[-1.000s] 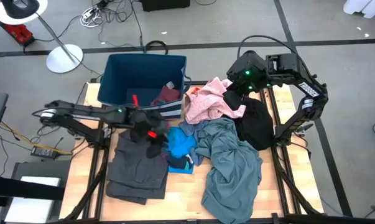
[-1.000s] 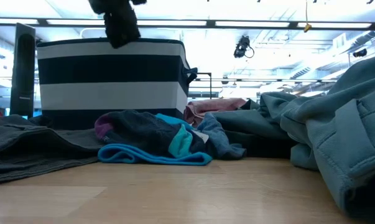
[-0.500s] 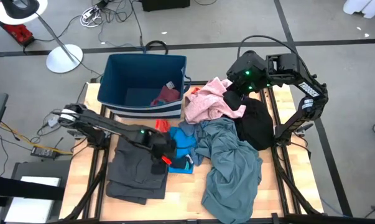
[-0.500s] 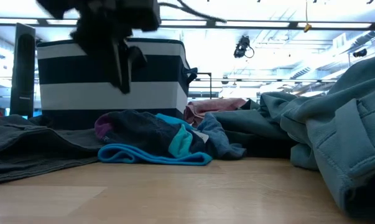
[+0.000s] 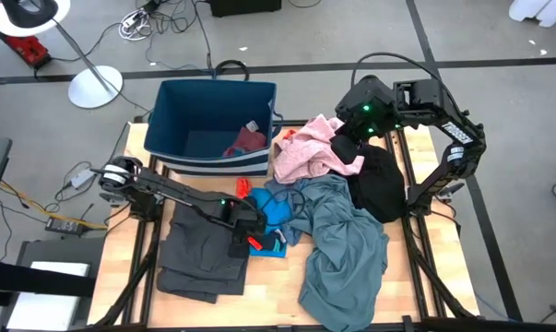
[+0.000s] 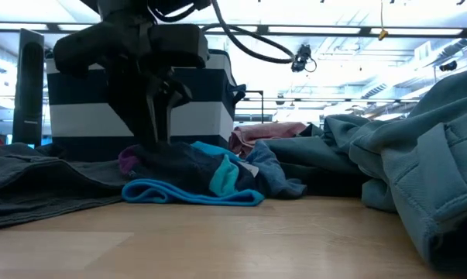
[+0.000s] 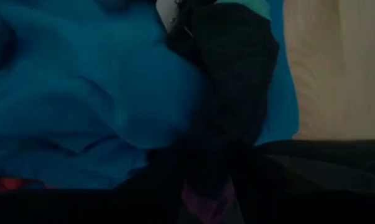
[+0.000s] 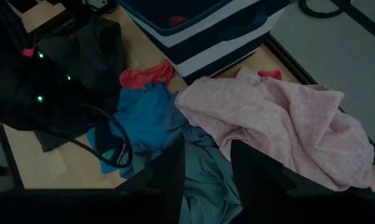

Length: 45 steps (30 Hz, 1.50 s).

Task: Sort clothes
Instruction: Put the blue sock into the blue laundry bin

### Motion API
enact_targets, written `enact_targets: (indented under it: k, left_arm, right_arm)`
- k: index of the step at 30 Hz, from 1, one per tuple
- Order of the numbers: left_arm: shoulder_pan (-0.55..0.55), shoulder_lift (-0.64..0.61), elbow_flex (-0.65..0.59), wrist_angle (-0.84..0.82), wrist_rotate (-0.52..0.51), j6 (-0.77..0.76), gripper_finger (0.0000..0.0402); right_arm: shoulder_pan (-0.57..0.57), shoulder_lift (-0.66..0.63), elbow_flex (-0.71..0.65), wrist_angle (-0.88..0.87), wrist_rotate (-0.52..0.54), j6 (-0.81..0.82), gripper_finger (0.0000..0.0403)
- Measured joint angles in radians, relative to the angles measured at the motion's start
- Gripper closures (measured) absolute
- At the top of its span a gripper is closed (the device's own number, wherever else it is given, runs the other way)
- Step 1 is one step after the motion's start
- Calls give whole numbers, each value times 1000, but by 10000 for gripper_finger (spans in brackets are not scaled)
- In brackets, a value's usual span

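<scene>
My left gripper has come down, fingers pointing down, on a small heap by the table's middle: a bright blue garment and a dark sock. In the low view its fingers reach the top of the heap. It looks open. My right gripper waits part open above the pink garment. A dark grey garment, a grey-blue one and a black one lie on the table. A maroon piece lies in the bin. My left gripper stands with its fingertips at the dark sock on the bright blue garment, coming from above. I cannot tell whether the fingers touch the cloth. The heap lies slack on the table.
The dark blue bin with the striped base stands at the far left of the table. A red-orange piece lies just in front of it. Bare wood shows at the near edge between the dark grey and grey-blue garments.
My left gripper has come almost straight down, ending on the blue and dark heap. The clothes have not moved.
</scene>
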Motion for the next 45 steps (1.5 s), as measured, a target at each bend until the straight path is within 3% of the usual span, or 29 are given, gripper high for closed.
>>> enact_targets:
  k: [3, 14, 17, 21, 30, 38, 45]
  left_arm:
    - [0, 11, 0, 18, 39, -1, 271]
    - [-6, 88, 1, 48, 29, -37, 276]
    - [-6, 87, 2, 46, 27, -70, 308]
    - [-6, 72, 14, 8, 29, -88, 384]
    - [-6, 68, 224, -172, -34, -44, 399]
    - [26, 65, 420, -318, -78, -2, 400]
    - [64, -32, 491, -364, -87, -9, 401]
  right_arm:
    - [0, 0, 0, 0, 0, -1, 273]
    - [0, 0, 0, -1, -1, 0, 274]
    - [0, 0, 0, -1, 0, 1, 275]
    - [0, 0, 0, 0, 0, -1, 275]
    - [13, 0, 0, 0, 7, -34, 275]
    - [109, 0, 0, 0, 117, -36, 275]
    - [167, -1, 0, -1, 157, 17, 275]
